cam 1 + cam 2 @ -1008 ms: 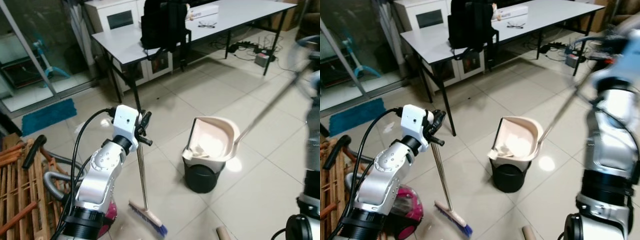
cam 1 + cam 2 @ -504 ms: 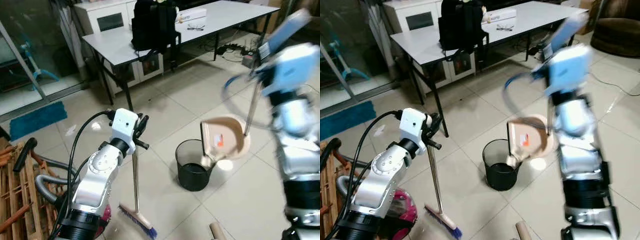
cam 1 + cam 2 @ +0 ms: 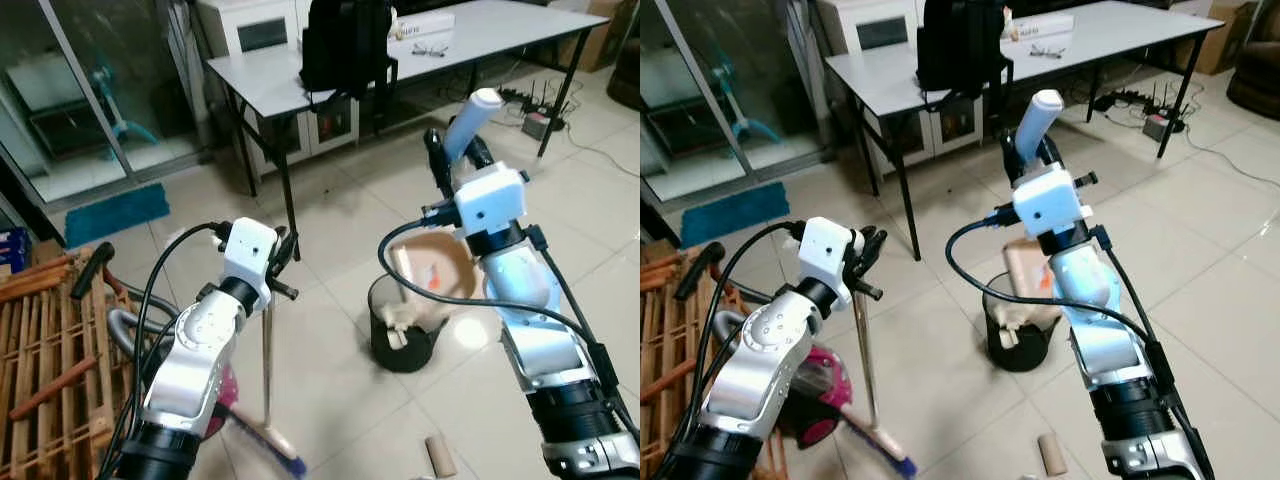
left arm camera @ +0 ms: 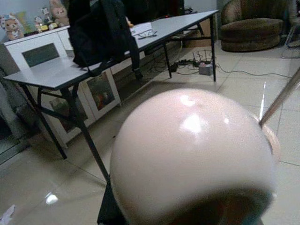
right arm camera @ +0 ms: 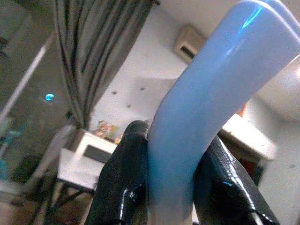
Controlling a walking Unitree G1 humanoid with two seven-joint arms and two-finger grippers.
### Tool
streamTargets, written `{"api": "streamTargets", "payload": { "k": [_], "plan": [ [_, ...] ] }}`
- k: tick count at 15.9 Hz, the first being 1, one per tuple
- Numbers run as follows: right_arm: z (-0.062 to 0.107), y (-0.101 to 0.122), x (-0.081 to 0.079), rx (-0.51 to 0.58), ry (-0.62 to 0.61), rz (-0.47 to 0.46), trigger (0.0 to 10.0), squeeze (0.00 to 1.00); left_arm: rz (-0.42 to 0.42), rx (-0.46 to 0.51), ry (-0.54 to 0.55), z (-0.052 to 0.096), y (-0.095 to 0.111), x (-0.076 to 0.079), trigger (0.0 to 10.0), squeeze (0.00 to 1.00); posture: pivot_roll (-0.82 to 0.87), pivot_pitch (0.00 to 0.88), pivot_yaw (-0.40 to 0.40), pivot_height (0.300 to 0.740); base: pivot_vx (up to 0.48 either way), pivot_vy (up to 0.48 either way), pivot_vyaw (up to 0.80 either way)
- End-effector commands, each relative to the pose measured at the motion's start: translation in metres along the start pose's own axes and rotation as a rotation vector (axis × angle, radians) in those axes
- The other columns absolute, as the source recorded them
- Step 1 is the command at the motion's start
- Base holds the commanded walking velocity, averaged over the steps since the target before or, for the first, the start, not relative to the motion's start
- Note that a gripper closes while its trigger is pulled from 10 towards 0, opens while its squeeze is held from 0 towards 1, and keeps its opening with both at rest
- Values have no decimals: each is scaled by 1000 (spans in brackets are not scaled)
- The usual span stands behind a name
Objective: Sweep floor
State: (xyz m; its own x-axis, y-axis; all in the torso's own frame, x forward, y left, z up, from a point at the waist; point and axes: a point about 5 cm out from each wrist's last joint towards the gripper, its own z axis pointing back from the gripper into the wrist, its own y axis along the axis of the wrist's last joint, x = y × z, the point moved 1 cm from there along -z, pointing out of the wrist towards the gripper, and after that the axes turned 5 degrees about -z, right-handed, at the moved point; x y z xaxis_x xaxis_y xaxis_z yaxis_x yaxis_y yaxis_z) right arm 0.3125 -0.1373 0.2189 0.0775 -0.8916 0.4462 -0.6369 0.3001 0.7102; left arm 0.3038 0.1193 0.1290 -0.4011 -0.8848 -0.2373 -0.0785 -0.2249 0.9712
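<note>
My left gripper (image 3: 277, 262) is shut on the thin metal handle of a broom (image 3: 267, 350), held upright; its brush head (image 3: 272, 447) rests on the tiled floor. The left wrist view looks onto the rounded pale handle top (image 4: 192, 154). My right gripper (image 3: 452, 160) is shut on the light blue handle (image 3: 470, 118) of a beige dustpan (image 3: 437, 268), which hangs tilted over a black bin (image 3: 405, 347). In the right wrist view the black fingers (image 5: 125, 180) squeeze that blue handle (image 5: 206, 93). White crumpled paper (image 3: 399, 318) lies at the bin's mouth.
A cardboard tube (image 3: 438, 456) lies on the floor near my right side. A pink vacuum cleaner (image 3: 818, 402) and a wooden rack (image 3: 40, 350) stand at my left. A grey table (image 3: 270, 75) with a black backpack (image 3: 345, 40) is ahead; cables (image 3: 525, 100) lie beyond.
The camera has shifted. My right arm has swung the dustpan handle from far right to upright before me, and the dustpan now hangs tilted over the bin. The broom stays held.
</note>
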Motion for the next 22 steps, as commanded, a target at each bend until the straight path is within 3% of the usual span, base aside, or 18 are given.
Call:
{"api": "streamTargets", "payload": {
  "k": [1, 5, 9, 11, 12, 14, 17, 18, 22],
  "plan": [
    [-6, 7, 5, 63, -9, 73, 10000, 0, -21, 29, 15, -1, 8, -4, 10000, 0, -32, 0, 112, 740, 0, 0, 0],
    [-9, -1, 14, 65, -53, 165, 10000, 0, -25, 22, 16, 2, 6, -4, 10000, 0, -20, 0, 114, 740, 0, 0, 0],
    [-20, 15, 35, 129, -142, 155, 10000, 0, -20, 16, 23, 3, 5, -7, 10000, 0, -21, 0, 117, 740, 0, 0, 0],
    [-33, 50, 56, 213, -235, -57, 10000, 0, -16, 18, 23, 5, 5, -9, 10000, 0, -29, 0, 123, 740, 0, 0, 0],
    [-35, 54, 58, 216, -244, -107, 10000, 0, -16, 18, 23, 5, 5, -10, 10000, 0, -30, 0, 124, 740, 0, 0, 0],
    [-37, 59, 50, 154, -226, -320, 10000, 0, -18, 16, 21, 7, 7, -11, 10000, 0, -32, 0, 125, 740, 0, 0, 0],
    [-34, 59, 40, 115, -224, -399, 10000, 0, -22, 13, 19, 10, 7, -12, 10000, 0, -30, 0, 121, 740, 0, 171, 0],
    [-26, 51, 31, 54, -250, -478, 10000, 0, -23, 0, 28, 16, 5, -14, 10000, 0, -23, 0, 114, 740, 0, 337, 0],
    [-17, 40, 24, -42, -255, -529, 10000, 0, -24, -7, 41, 21, 3, -16, 10000, 0, -16, 0, 106, 740, 0, 347, 0]
  ]
}}
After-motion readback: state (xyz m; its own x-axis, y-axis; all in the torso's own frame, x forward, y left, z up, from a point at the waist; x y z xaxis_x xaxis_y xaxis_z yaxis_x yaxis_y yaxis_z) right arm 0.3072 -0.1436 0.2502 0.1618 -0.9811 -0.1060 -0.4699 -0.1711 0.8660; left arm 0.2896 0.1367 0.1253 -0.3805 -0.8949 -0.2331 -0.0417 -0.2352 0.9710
